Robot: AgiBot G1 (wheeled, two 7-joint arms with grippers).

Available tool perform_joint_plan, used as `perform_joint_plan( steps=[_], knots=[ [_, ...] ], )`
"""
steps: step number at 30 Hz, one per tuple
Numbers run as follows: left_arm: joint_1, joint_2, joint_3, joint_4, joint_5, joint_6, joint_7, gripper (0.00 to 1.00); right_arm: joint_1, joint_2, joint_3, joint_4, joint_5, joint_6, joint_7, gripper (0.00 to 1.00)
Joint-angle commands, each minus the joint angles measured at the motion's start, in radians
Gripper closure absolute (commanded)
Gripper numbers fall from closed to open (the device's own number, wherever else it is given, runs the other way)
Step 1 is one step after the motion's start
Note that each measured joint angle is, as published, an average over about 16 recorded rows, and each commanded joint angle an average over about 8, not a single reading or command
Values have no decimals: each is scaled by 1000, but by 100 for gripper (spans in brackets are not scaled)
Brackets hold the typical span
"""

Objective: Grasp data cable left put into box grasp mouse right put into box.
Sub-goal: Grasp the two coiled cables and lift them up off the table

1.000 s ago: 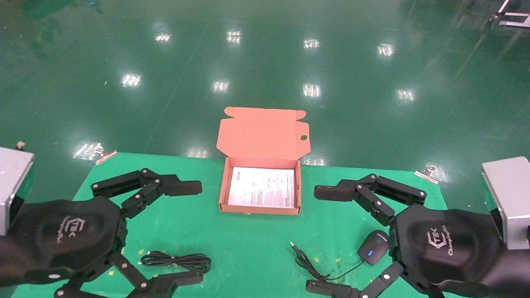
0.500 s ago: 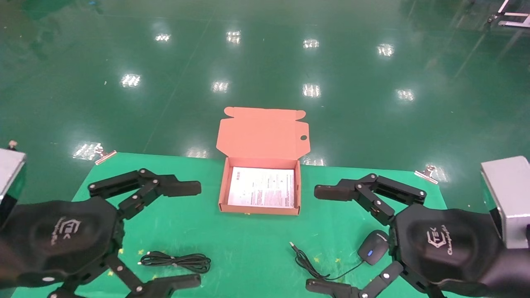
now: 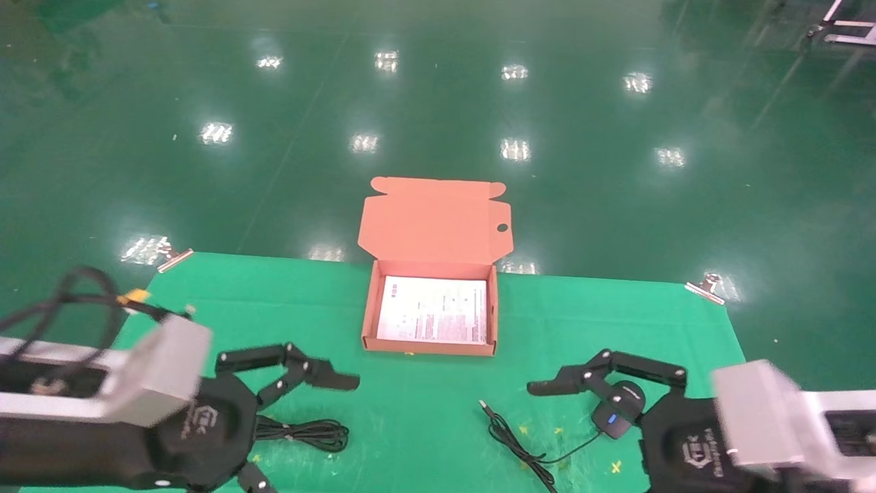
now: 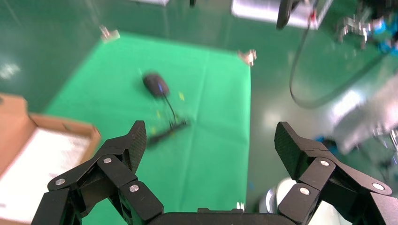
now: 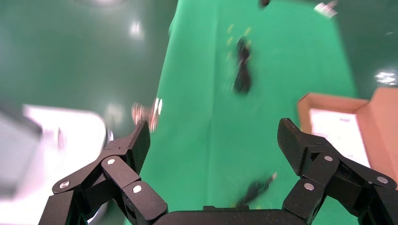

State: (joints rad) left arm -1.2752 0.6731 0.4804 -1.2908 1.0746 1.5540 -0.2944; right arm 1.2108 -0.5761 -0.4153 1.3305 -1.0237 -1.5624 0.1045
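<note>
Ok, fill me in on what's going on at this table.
A two-armed robot is packing a box, which sits open at the middle of the green table holding only a printed sheet. The left gripper is open over the data cable near the front left. The right gripper is open beside the mouse at the front right. Neither item is grasped yet, and both lie on the mat.

Box (image 3: pixel 432 308) open; cable (image 3: pixel 308 433) left, mouse (image 3: pixel 614 413) right.
</note>
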Motion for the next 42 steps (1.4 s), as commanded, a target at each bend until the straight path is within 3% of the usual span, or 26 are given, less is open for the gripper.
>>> perform_joint_plan(
  steps=[1, 11, 22, 30, 42],
  knots=[
    [-26, 10, 27, 0, 45, 10, -16, 0, 22, 0, -24, 4, -44, -11, -8, 0],
    [-114, 69, 187, 18, 265, 14, -17, 0, 185, -23, -279, 21, -286, -17, -162, 0],
    [-190, 179, 357, -14, 665, -62, 28, 0, 245, -85, -462, 23, -518, 58, -219, 0],
    [-167, 235, 397, 18, 818, -155, -27, 0, 208, -141, -507, 17, -670, 165, -159, 0],
    [-132, 301, 382, 267, 827, -261, -68, 0, 128, -207, -505, -45, -736, 323, 20, 0]
  ],
)
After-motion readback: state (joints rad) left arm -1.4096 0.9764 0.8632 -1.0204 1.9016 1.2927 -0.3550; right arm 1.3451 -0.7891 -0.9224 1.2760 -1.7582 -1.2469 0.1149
